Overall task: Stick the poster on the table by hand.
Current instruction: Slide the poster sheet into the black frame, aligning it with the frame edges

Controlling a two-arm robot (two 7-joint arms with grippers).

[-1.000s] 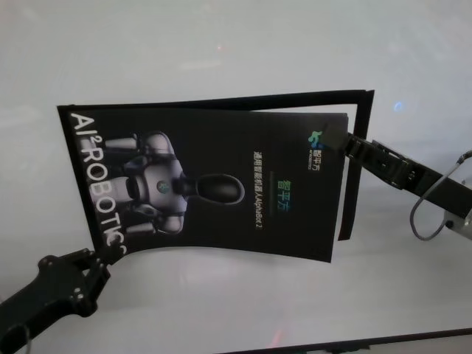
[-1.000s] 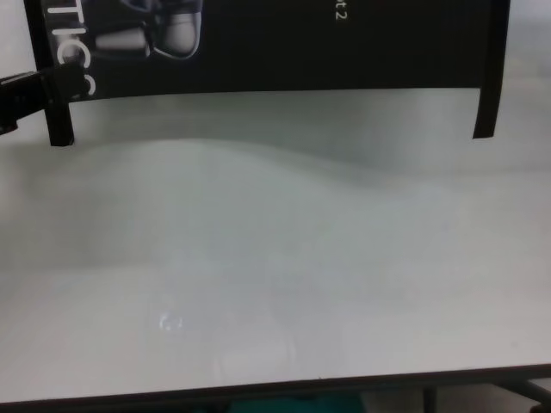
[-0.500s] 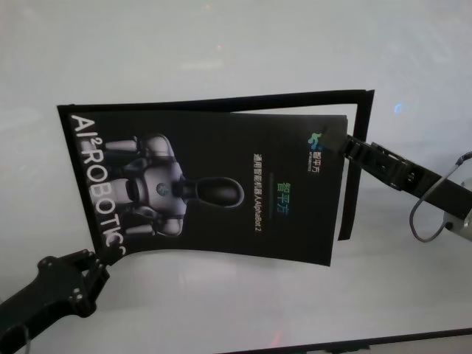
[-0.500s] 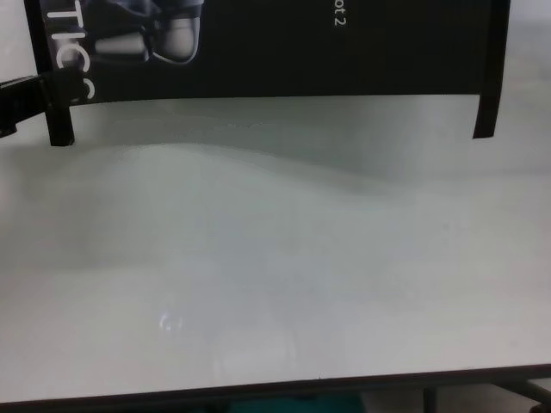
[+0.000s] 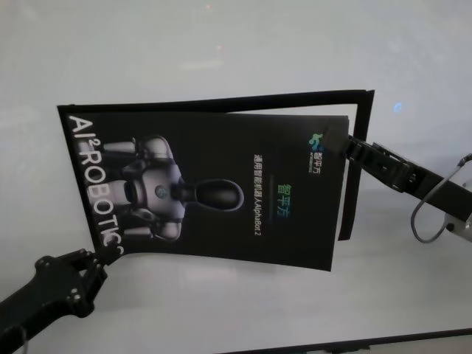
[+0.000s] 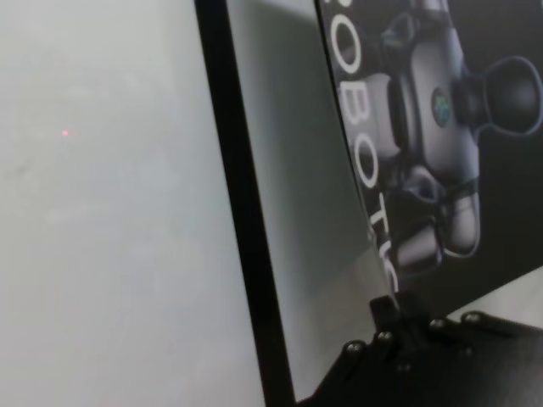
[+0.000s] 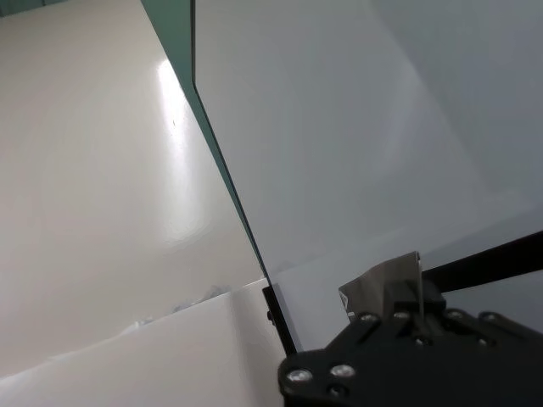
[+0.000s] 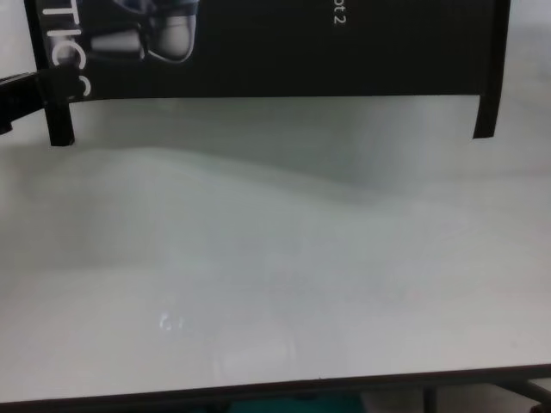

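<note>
The black glossy poster, with its grey-white robot picture and white lettering, hangs bowed just above the white table. My left gripper is shut on its near left corner, by the end of the big letters. My right gripper is shut on the far right corner. From the left wrist view the fingers pinch the poster at its edge. The chest view catches only the poster's near edge over the table.
Narrow black tape strips frame the spot: one along the far side, one down the right, and near ends at left and right. The table's dark front edge runs close below. A grey cable loop hangs from the right arm.
The poster has shifted a little toward me, its near edge sitting lower in both views. Both grippers keep their hold; the left one has drifted slightly left.
</note>
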